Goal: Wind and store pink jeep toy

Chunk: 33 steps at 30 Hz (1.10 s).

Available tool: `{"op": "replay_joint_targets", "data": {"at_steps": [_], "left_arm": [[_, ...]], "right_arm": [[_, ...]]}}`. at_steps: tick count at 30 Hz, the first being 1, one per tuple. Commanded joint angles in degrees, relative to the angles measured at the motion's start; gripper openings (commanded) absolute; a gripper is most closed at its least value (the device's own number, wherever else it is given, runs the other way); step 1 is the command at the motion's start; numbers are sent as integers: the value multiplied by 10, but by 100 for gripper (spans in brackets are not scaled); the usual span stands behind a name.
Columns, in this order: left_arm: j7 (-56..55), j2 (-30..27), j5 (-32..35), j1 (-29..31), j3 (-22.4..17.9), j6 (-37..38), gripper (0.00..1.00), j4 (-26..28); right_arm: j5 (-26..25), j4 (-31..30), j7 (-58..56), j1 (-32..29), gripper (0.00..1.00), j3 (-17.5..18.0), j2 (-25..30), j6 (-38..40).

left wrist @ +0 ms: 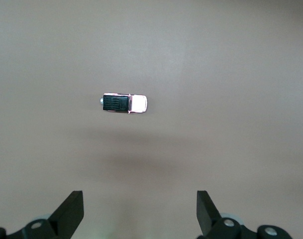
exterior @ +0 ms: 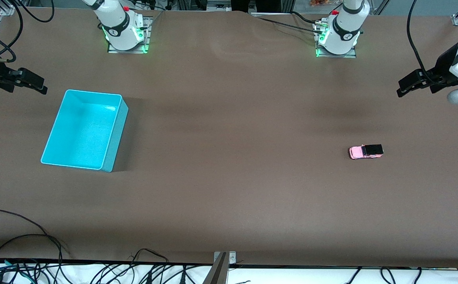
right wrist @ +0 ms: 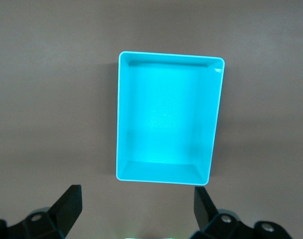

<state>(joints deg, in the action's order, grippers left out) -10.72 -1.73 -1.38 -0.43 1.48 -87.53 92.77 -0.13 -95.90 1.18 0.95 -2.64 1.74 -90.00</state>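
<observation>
The pink jeep toy point(exterior: 365, 151), light pink with a black roof, stands on its wheels on the brown table toward the left arm's end. It also shows in the left wrist view point(left wrist: 124, 103). My left gripper point(exterior: 405, 87) is open and empty, held in the air at the left arm's end of the table, apart from the jeep; in its wrist view point(left wrist: 140, 214) the fingers are spread wide. The turquoise bin point(exterior: 116, 138) is empty, toward the right arm's end. My right gripper point(exterior: 36, 83) is open and empty in the air beside the bin point(right wrist: 119, 119); its fingers point(right wrist: 69, 204) are spread.
The arm bases point(exterior: 124, 31) point(exterior: 339, 35) stand along the table edge farthest from the front camera. Loose cables point(exterior: 24, 236) and a metal bracket point(exterior: 224, 258) lie along the edge nearest that camera. Brown table surface lies between bin and jeep.
</observation>
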Motion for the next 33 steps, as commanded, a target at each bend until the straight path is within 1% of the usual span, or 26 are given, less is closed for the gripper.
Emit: {"op": "replay_joint_targets", "data": {"at_steps": [1,29,33], "left_arm": [[10,9,-14,-5,-5,14,100,-18],[7,9,-6,-9,-1,16,100,-22],[5,9,-6,-9,7,17,100,-22]], "right_arm": [[-6,7,-4,0,100,-2,0,11],[-7,8,-2,-2,100,-2,-1,11],[-7,7,-2,-2,100,-2,-1,11]]}}
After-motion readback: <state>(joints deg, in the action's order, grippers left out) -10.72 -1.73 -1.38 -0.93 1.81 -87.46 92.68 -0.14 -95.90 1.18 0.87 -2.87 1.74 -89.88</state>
